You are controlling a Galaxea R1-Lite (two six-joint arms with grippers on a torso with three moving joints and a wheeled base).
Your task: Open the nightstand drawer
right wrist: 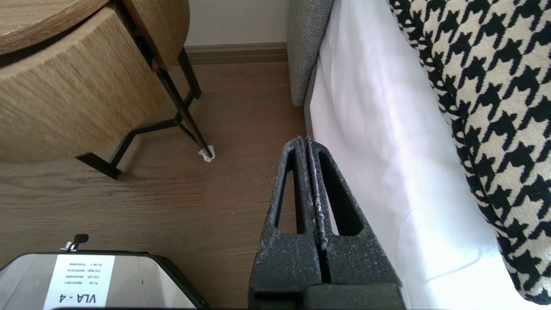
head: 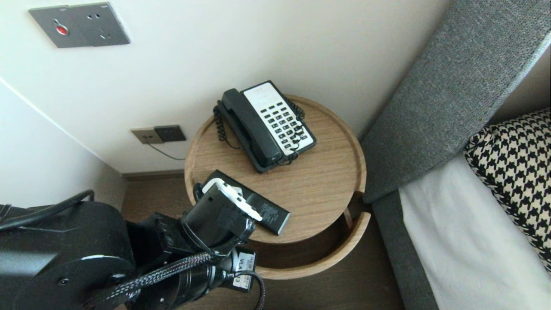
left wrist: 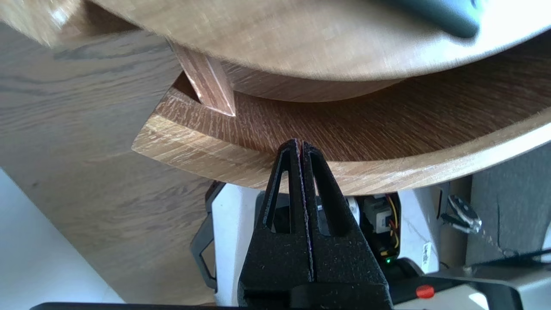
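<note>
Presently our left gripper (left wrist: 300,144) hangs clenched and empty at the lower rim (left wrist: 193,157) of the side table (head: 327,172). The remote control (head: 271,213) lies on the top tier. We judge it should clear the wood before opening. Right gripper (right wrist: 306,142) is parked, clenched, beside the bed (right wrist: 387,129).

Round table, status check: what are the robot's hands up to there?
Left hand shut, empty, at lower shelf rim. Right hand shut, idle over floor beside bed. Remote, phone on tabletop above.
</note>
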